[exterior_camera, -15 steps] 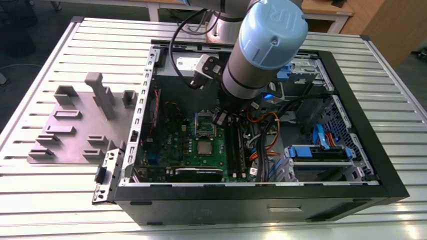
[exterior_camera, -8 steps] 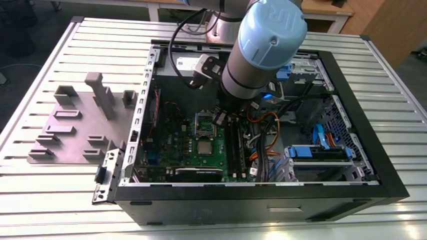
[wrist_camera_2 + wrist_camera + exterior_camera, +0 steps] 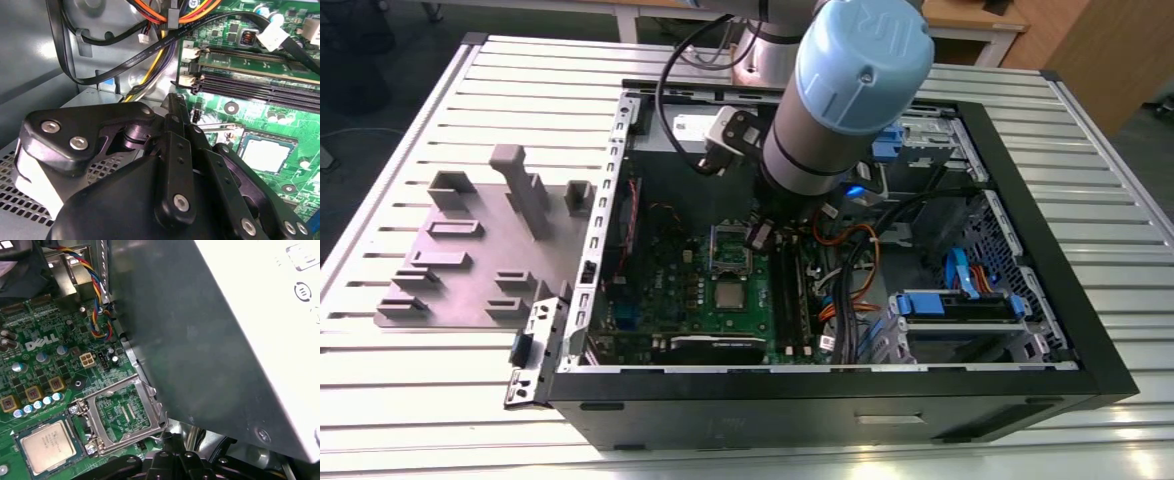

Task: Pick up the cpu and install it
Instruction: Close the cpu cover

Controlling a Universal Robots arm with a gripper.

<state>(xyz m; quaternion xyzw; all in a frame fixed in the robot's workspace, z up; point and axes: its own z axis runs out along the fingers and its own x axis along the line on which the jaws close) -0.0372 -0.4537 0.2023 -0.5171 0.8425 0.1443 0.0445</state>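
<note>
Arm (image 3: pixel 834 90) reaching steeply downward; gripper (image 3: pixel 758 238) low, black linkage (image 3: pixel 175 165) folded

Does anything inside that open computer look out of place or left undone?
Yes: the hinged silver metal frame next to the small square silvery chip stands flipped open on the green circuit board instead of lying closed over the chip. Nothing looks spilled or broken.

A robotics lab: an open computer case (image 3: pixel 1014 250) lies on a slatted aluminium workbench (image 3: pixel 427 400) beside a grey fixture plate (image 3: pixel 467 260).
</note>
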